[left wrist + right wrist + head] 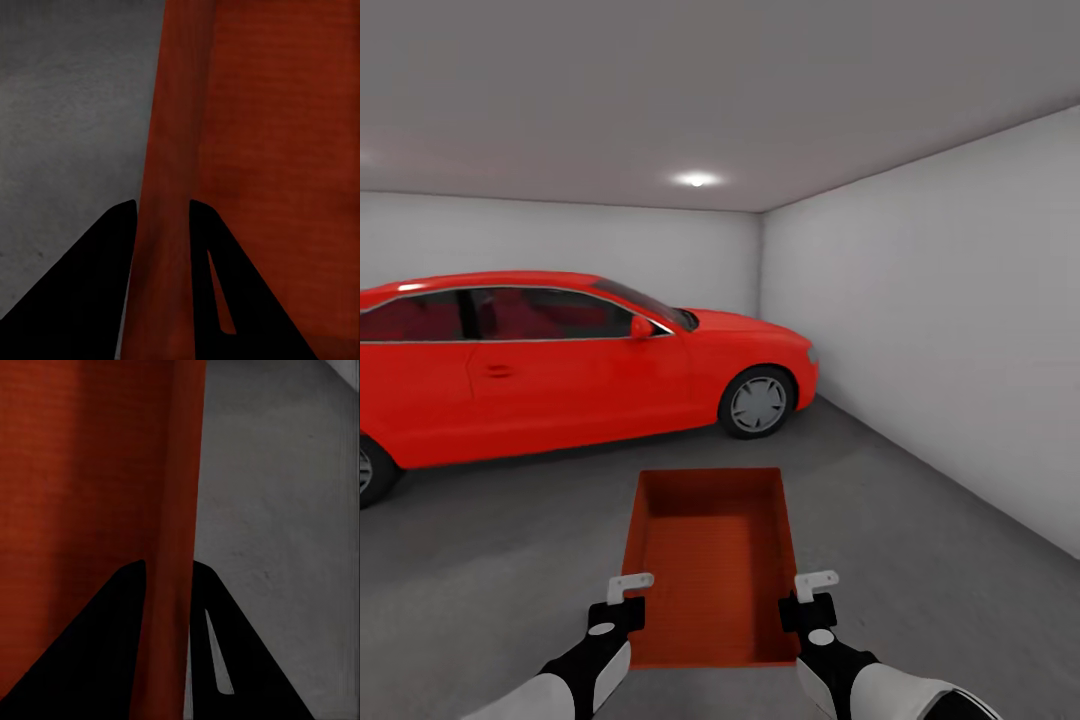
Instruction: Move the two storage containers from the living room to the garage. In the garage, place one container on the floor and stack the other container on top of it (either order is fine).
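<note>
In the head view, an orange-red storage container (710, 560), open-topped and with nothing in it, is carried in front of me over the grey concrete floor (920, 520) of the garage. My left gripper (626, 612) is shut on its left wall, and the right gripper (806, 608) is shut on its right wall. The left wrist view has the thin wall of the storage container (169, 150) running between the dark fingers (97, 285), with the left gripper (163, 206) closed on it. In the right wrist view the wall of the storage container (176, 495) sits between the fingertips of the right gripper (169, 564).
A red car (560, 360) stands across the garage ahead and to the left. A pale grey wall (950, 330) runs along the right side, another behind the car. Open concrete lies between me and the car.
</note>
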Tool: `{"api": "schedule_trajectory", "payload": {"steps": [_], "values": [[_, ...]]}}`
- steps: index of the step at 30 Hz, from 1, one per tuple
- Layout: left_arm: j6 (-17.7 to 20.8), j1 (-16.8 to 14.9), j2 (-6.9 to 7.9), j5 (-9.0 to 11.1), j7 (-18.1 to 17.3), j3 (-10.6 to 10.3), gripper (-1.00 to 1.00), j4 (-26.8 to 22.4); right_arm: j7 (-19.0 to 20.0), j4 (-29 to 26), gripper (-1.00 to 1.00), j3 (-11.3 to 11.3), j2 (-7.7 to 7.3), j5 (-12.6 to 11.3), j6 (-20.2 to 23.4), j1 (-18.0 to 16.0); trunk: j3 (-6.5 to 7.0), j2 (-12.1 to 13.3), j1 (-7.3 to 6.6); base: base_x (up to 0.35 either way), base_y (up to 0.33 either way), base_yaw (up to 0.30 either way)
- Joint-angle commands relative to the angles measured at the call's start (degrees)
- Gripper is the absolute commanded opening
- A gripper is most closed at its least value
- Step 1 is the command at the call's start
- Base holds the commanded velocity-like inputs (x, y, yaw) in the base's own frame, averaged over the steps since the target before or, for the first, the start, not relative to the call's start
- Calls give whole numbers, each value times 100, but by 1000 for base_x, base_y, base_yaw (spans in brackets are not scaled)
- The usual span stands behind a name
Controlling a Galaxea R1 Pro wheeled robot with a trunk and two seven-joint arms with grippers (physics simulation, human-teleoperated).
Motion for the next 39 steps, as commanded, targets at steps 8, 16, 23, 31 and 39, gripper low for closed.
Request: {"api": "schedule_trajectory", "payload": {"steps": [8, 16, 23, 31, 39], "values": [[-31, 0, -1, -40, 234, 73, -100, -9, 184, -120, -100, -436, 7, 14, 13, -5, -3, -4, 5, 322, 0, -282], [-27, 0, 0, -39, 232, 73, -100, -9, 184, -120, -100, -436, 7, 14, 12, -4, -3, -4, 5, 322, 0, -282], [-25, 0, 2, -32, 231, 73, -100, -2, 184, -120, -100, -436, 7, 14, 11, -6, -3, -4, 5, 322, 0, -282], [-25, 0, 1, -40, 231, 73, -100, 0, 184, -120, -100, -436, 7, 14, 5, -6, -3, -4, 5, 322, 0, -283], [-25, 0, 0, -40, 230, 73, -100, 0, 184, -120, -100, -436, 7, 14, 6, -6, -3, -4, 5, 322, 0, -283]]}}
